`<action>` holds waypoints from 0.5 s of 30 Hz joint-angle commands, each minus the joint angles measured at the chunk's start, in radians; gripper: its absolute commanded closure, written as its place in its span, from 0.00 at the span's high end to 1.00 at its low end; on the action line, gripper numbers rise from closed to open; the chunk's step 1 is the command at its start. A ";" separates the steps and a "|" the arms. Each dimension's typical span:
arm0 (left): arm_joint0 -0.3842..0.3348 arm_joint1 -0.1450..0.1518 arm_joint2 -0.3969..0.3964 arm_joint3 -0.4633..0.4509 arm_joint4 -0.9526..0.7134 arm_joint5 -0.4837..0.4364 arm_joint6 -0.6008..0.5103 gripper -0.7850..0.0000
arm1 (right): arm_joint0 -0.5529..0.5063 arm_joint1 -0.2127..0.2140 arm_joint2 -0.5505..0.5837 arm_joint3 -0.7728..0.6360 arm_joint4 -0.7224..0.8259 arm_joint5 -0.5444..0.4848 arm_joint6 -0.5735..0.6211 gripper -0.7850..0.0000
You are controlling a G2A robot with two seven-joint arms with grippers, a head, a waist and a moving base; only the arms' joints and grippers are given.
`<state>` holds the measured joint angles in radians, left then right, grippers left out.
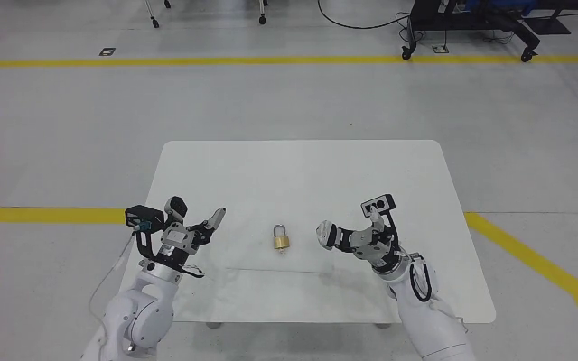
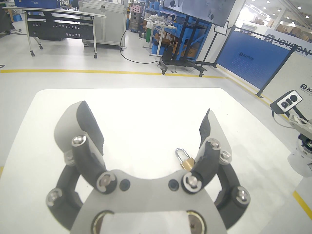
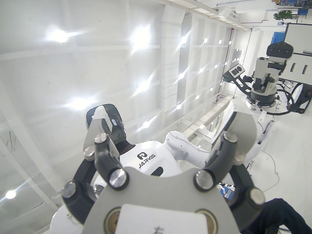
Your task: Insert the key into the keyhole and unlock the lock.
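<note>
Left pincer (image 2: pixel 146 113): was held spread wide, nothing gripped.
Right pincer (image 3: pixel 170 114): was likewise held open and empty.
Small brass padlock with silver shackle (image 1: pixel 282 239): was laid flat between both pincers, touched by neither.
White rectangular table (image 1: pixel 298 171): the padlock was borne near its middle.

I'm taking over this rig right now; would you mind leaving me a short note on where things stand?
Left gripper: open and empty, above the table, off to one side of the padlock with a clear gap between them.
Right gripper: open and empty, on the padlock's other side, with its wrist camera facing the ceiling.
Padlock: lying flat on the table between the two grippers. Its shackle looks closed.
Done: the key looks to be in the padlock.
Left: the unlocking.
</note>
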<state>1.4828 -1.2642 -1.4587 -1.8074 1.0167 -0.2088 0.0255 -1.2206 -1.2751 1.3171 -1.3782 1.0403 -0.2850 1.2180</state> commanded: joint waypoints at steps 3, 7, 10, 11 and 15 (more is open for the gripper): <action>0.000 0.000 0.000 0.000 0.001 0.000 0.000 1.00 | -0.009 0.003 0.023 -0.009 -0.040 -0.034 -0.048 1.00; 0.000 0.000 0.000 0.000 0.001 0.000 0.000 1.00 | -0.024 0.014 0.081 -0.011 -0.115 -0.107 -0.068 1.00; 0.000 0.000 0.000 0.000 0.001 0.000 0.000 1.00 | -0.043 0.024 0.143 -0.026 -0.189 -0.188 -0.104 1.00; 0.000 0.000 0.000 0.000 0.001 0.000 0.000 1.00 | -0.055 0.028 0.170 -0.035 -0.218 -0.219 -0.125 1.00; 0.000 0.000 0.000 0.000 0.001 0.000 0.000 1.00 | -0.104 0.046 0.289 -0.082 -0.297 -0.273 -0.198 1.00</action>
<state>1.4828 -1.2641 -1.4587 -1.8074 1.0167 -0.2088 0.0255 -1.3131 -1.2343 1.5674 -1.4485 0.7466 -0.5581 1.0313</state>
